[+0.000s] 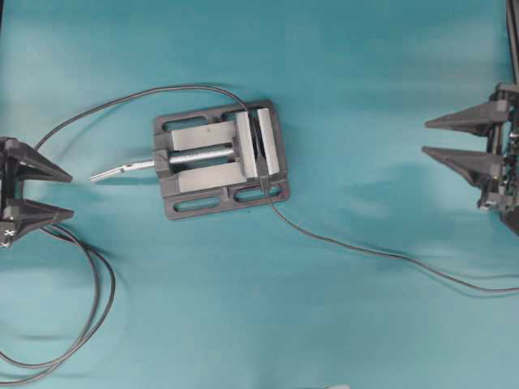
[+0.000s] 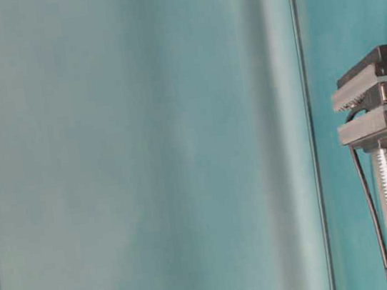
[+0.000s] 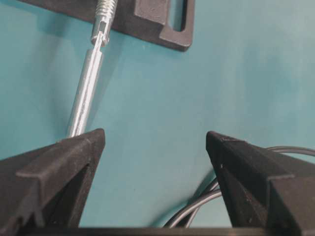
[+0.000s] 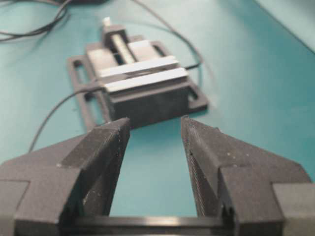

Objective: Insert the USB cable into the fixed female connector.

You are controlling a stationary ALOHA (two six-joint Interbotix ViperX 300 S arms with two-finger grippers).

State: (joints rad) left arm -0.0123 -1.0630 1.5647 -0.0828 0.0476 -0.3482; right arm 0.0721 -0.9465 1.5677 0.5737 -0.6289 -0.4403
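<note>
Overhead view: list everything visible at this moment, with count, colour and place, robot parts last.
Grey metal vise: one, dark grey body with lighter jaws, centre of the table, slightly left.
Silver screw rod and handle: one, sticking out of the vise toward the left.
Thin dark cable: one, clamped in the vise jaws, trailing off to the lower right edge.
Looping thin dark cable: one, arcing from the vise top to the left, then coiling at lower left.
Teal table surface: one, under everything.
Left gripper: one, black, left edge, open, empty.
Right gripper: one, black, right edge, open, empty.
</note>
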